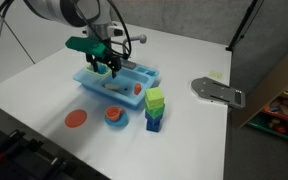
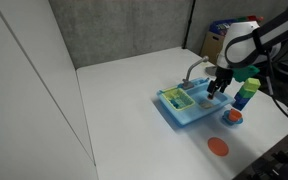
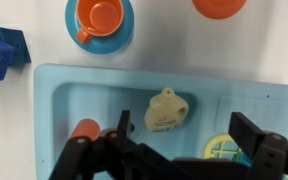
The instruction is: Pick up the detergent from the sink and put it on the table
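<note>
The detergent [image 3: 167,110], a small pale bottle, lies in the left compartment of the light blue sink [image 3: 54,90] in the wrist view. My gripper [image 3: 184,135] is open just above the sink, and the bottle lies near its left finger without touching it. In both exterior views the gripper [image 1: 108,68] [image 2: 217,88] hovers over the sink [image 1: 89,80] [image 2: 174,112], which stands on the white table [image 1: 184,60] [image 2: 124,110]. The bottle is visible in both exterior views.
An orange-red piece [image 3: 84,130] and a green-and-yellow piece [image 3: 224,148] lie in the sink. An orange cup on a blue saucer [image 1: 115,116], an orange disc [image 1: 76,119] and stacked green and blue blocks [image 1: 155,108] stand beside it. A grey metal part [image 1: 216,91] lies near the table edge.
</note>
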You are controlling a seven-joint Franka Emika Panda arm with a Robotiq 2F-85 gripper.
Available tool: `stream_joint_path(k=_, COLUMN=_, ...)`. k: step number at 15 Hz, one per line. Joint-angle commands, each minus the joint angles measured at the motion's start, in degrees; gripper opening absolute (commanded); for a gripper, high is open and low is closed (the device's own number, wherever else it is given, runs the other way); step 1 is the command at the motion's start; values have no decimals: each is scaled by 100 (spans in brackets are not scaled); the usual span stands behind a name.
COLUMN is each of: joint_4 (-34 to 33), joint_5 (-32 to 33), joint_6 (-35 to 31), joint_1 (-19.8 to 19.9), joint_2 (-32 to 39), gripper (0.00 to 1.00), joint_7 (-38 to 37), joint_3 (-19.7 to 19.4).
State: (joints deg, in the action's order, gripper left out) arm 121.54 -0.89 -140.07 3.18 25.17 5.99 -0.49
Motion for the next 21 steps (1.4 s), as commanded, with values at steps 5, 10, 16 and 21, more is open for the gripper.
stream_joint_path(k=5, joint_4=-319, joint_5=-31, joint_6=-262, joint_1=-16, joint_2=569, gripper=100, joint_7=-245, joint_3=-27)
stream_joint_path(k=10, joint_4=-507, joint_5=-8, joint_6=-401, joint_1=-19, joint_2=885, gripper=100, joint_7=-281, joint_3=-33)
stream_joint_path(k=16, joint_4=-643, joint_5=16, joint_6=-369, joint_1=-42, joint_2=1057, gripper=73, joint_7=-318, joint_3=-43)
stream_joint_path(k=21, joint_4=-577, joint_5=47, joint_6=-302, joint_1=-75, joint_2=936, gripper=66, joint_7=-372, joint_3=-76)
